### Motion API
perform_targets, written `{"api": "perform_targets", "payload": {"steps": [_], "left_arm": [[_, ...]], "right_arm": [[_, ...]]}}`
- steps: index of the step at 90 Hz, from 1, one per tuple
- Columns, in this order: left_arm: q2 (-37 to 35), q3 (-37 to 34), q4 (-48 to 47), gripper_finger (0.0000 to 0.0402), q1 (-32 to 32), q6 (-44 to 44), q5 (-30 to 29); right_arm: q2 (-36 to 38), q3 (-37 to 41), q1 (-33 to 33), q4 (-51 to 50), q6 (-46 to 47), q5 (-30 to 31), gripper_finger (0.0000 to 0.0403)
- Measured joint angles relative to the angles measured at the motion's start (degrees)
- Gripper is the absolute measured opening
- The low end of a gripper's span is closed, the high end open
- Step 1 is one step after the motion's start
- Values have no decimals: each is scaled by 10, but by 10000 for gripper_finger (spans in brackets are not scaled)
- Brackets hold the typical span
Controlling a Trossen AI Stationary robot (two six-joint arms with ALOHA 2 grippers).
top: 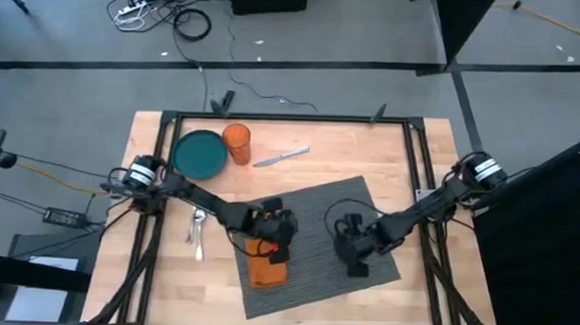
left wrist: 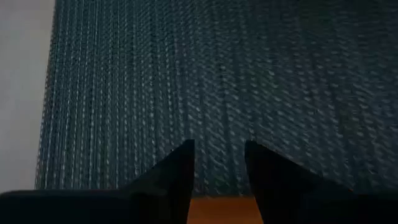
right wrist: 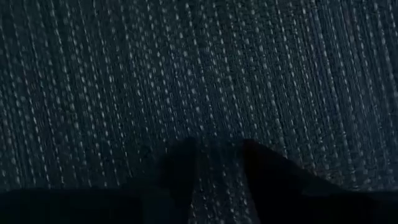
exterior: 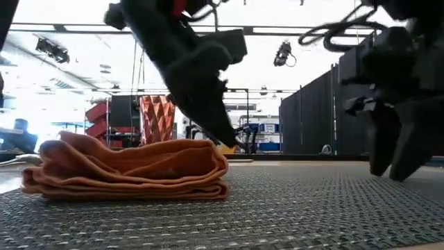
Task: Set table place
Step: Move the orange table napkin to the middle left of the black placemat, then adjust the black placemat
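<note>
The grey ribbed placemat (top: pixel 311 237) lies flat and skewed on the near middle of the wooden bench (top: pixel 369 151), its corners turned out of line with the bench's black frame. The left pincer (top: pixel 272 232) is low over the mat's left part, right at the far edge of a folded orange napkin (top: pixel 267 264) that rests on the mat; in the low view its tips (exterior: pixel 225 135) come down just behind the napkin's top fold (exterior: pixel 132 170), and its wrist view shows the two fingers (left wrist: pixel 177 177) spread a little with mat weave between them and orange below. The right pincer (top: pixel 355 252) hangs just above the mat's right part, well apart from the napkin; its fingers (exterior: pixel 380 146) stand slightly apart, gripping nothing. Off the mat, a teal plate (top: pixel 200 154) and an orange cup (top: pixel 236 143) sit near the far left corner, a knife (top: pixel 281 157) lies beside them, and a spoon and a fork (top: pixel 198 232) lie left of the mat.
</note>
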State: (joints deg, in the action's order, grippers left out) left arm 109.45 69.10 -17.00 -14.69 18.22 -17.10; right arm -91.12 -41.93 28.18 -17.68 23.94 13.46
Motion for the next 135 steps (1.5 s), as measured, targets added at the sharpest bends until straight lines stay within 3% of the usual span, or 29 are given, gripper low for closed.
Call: {"api": "perform_targets", "payload": {"steps": [75, 96, 109, 118, 135], "left_arm": [[6, 1, -134, 126, -2, 33, -4], [-1, 77, -164, 126, -27, 28, -30], [-1, 96, -147, 126, -68, 38, -33], [2, 72, -68, 126, -93, 45, -28], [30, 48, 20, 126, -87, 43, -30]], "right_arm": [[6, 23, 2, 39, 14, 6, 111], [20, 15, 1, 26, 5, 2, 111], [65, -12, 1, -45, -3, -2, 111], [96, -11, -5, -118, -6, -1, 111], [115, 5, -30, -182, -11, 8, 111]]}}
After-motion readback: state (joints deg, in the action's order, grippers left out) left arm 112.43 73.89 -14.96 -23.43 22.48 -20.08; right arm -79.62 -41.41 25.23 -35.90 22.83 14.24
